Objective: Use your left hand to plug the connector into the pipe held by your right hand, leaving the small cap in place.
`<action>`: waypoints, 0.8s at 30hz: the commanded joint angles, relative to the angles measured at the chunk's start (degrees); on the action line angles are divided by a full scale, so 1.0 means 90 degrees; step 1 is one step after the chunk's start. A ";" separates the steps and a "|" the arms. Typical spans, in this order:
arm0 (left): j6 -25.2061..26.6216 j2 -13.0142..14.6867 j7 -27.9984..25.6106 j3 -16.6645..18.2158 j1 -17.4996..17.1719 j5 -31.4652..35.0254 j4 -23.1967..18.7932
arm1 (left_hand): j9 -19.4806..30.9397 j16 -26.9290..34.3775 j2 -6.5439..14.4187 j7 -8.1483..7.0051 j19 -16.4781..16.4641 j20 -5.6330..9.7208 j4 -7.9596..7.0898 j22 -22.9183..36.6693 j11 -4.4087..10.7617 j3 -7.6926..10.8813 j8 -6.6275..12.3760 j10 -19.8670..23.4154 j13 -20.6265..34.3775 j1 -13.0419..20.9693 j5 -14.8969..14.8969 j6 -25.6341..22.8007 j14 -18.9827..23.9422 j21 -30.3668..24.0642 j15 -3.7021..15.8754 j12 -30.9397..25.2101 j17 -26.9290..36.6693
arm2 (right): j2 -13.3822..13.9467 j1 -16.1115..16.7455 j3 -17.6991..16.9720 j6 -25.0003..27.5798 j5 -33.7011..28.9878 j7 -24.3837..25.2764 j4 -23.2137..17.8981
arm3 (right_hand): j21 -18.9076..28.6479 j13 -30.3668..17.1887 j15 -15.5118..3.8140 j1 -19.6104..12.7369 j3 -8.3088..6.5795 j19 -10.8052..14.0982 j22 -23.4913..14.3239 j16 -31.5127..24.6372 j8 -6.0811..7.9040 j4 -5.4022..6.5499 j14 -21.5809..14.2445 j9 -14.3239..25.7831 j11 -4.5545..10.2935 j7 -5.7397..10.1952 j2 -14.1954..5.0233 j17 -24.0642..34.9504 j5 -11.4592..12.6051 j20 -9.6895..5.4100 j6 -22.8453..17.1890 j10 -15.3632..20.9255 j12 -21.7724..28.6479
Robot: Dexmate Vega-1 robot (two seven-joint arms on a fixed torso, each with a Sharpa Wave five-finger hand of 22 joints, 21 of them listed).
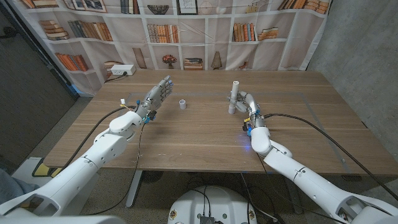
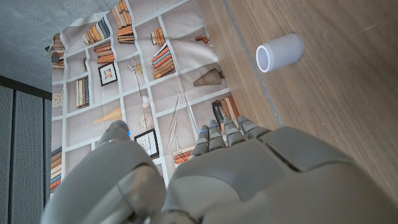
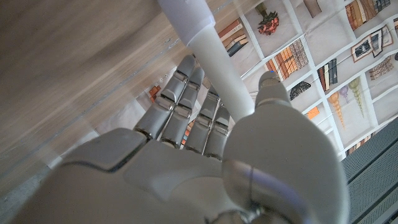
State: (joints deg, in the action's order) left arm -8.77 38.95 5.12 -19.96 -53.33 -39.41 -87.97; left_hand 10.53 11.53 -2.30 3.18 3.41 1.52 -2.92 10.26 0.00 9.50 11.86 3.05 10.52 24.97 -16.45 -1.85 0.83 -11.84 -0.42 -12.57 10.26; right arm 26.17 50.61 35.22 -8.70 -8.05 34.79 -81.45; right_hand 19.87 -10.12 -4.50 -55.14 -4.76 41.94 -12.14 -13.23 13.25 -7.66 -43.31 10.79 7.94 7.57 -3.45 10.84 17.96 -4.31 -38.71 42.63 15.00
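Your left robot hand (image 1: 157,96) hovers open at the frame's upper left, fingers extended. Your right robot hand (image 1: 244,104), right of centre, grips something.

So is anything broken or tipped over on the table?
Nothing looks broken or spilled. The small white connector stands upright on the table, the left hand is open, and the right hand holds the pipe upright.

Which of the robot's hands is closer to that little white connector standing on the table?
Left. The left hand hovers open just beside the connector; the right hand is farther off, holding the pipe.
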 commanded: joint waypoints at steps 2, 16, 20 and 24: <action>-0.0025 0.0028 -0.0027 0.0048 -0.0089 -0.0030 -0.0070 | 0.0020 -0.0012 0.0033 0.0022 0.0026 -0.0035 0.0029 0.0037 0.0022 0.0021 0.0023 0.0058 0.0037 0.0025 0.0037 -0.0053 0.0061 0.0008 -0.0010 0.0020 0.0026 | 0.0071 -0.0026 0.0064 0.0090 -0.0057 -0.0111 -0.0054 | 0.0067 -0.0019 -0.0946 -0.0398 -0.0250 0.0038 -0.0086 0.0024 -0.0072 -0.0001 -0.0164 0.0032 0.0036 -0.0004 -0.0470 0.0054 -0.0146 -0.0898 -0.0168 0.0104 -0.0115; 0.0001 0.0081 -0.0144 0.0096 -0.0199 -0.0025 -0.0224 | 0.0021 -0.0021 0.0055 0.0008 0.0049 -0.0043 0.0030 0.0039 0.0025 0.0015 0.0016 0.0075 0.0038 0.0042 0.0064 -0.0071 0.0077 0.0014 0.0008 0.0027 0.0026 | 0.0091 0.0003 0.0043 -0.0001 -0.0105 -0.0050 -0.0117 | 0.0360 -0.0025 -0.0919 -0.0554 -0.1023 -0.0020 -0.0347 -0.0019 -0.0051 0.0546 -0.0488 0.0032 0.0045 0.0040 -0.0953 0.0164 -0.0598 -0.0881 -0.0949 0.0647 -0.0178; 0.0051 0.0108 -0.0205 0.0106 -0.0220 -0.0012 -0.0297 | 0.0022 -0.0021 0.0066 0.0009 0.0041 -0.0036 0.0033 0.0039 0.0024 0.0015 0.0014 0.0096 0.0038 0.0054 0.0074 -0.0080 0.0091 0.0010 0.0000 0.0024 0.0026 | 0.0125 0.0074 -0.0018 0.0008 -0.0055 -0.0051 -0.0246 | 0.0548 -0.0026 -0.0933 -0.0553 -0.1252 0.0146 -0.0432 -0.0075 -0.0056 0.0704 -0.0727 0.0040 0.0046 0.0058 -0.0887 0.0173 -0.0686 -0.0893 -0.1148 0.0922 -0.0157; 0.0141 0.0152 -0.0258 0.0099 -0.0216 0.0015 -0.0384 | 0.0022 -0.0021 0.0077 0.0017 0.0031 -0.0027 0.0038 0.0039 0.0020 0.0019 0.0019 0.0114 0.0038 0.0069 0.0080 -0.0103 0.0100 0.0006 0.0000 0.0021 0.0025 | 0.0173 0.0186 -0.0114 0.0055 0.0033 -0.0061 -0.0455 | 0.0731 -0.0027 -0.0946 -0.0569 -0.1394 0.0308 -0.0494 -0.0146 -0.0044 0.0763 -0.1059 0.0063 0.0050 0.0054 -0.0825 0.0166 -0.0749 -0.0895 -0.1346 0.1225 -0.0129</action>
State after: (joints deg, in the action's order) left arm -8.77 39.65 3.90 -19.23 -54.88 -39.67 -89.90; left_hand 10.53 11.53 -1.63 3.25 3.61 1.32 -2.93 10.56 0.30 9.50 11.86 3.56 10.82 25.63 -15.96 -2.40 1.35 -11.84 -0.50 -12.57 10.26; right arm 27.04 50.82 35.50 -8.50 -8.80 34.21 -82.83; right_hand 25.45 -10.24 -6.51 -60.20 -12.15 43.50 -16.17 -13.87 12.52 -5.06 -50.87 11.08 8.13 5.58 -10.54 12.14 11.52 -4.62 -46.24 51.96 13.23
